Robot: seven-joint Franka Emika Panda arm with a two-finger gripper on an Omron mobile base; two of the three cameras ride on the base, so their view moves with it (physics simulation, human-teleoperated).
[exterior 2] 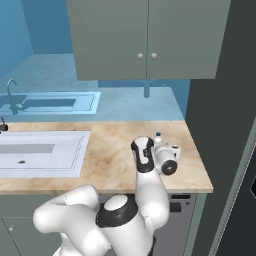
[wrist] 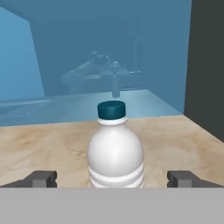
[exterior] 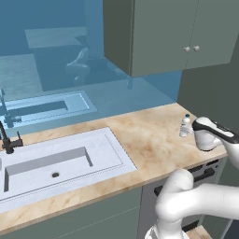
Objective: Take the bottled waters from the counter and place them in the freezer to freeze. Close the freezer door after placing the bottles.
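A: What was on the desk (exterior: 140, 140)?

B: One bottle (wrist: 115, 151) was visible. It stood upright on the desk's right end, about midway between the rear wall and the front edge and close to the tall dark unit (exterior 2: 225, 125) at the right. The body was rounded, whitish and opaque, with horizontal ribs around its lower part. The cap (wrist: 111, 110) was a short dark blue-green cylinder.

A: And the desk surface?

B: It was a flat slab of beige stone with brown marbling and a square front edge. One white rectangular sink (exterior: 51, 161) was set into its left part, with a stepped basin and a small round drain. One dark faucet (exterior: 6, 140) stood at the sink's rear left.

A: What was the state of the end effector (wrist: 113, 178)?

B: The jaws were spread wide. In the hand view, two dark, blocky fingertips (wrist: 41, 178) stood at either side of the bottle's lower body, each clear of it, with bare desk between. Nothing was gripped. In the base views the hand was low over the desk, just in front of the bottle.

A: What else was there?

B: One grey-green wall cabinet (exterior 2: 145, 40) hung above the desk, with two flat doors and two small round pale knobs (exterior 2: 147, 56). The rear wall was glossy blue and reflective. One light grey dishwasher (exterior 2: 182, 220) sat below the desk's right end.
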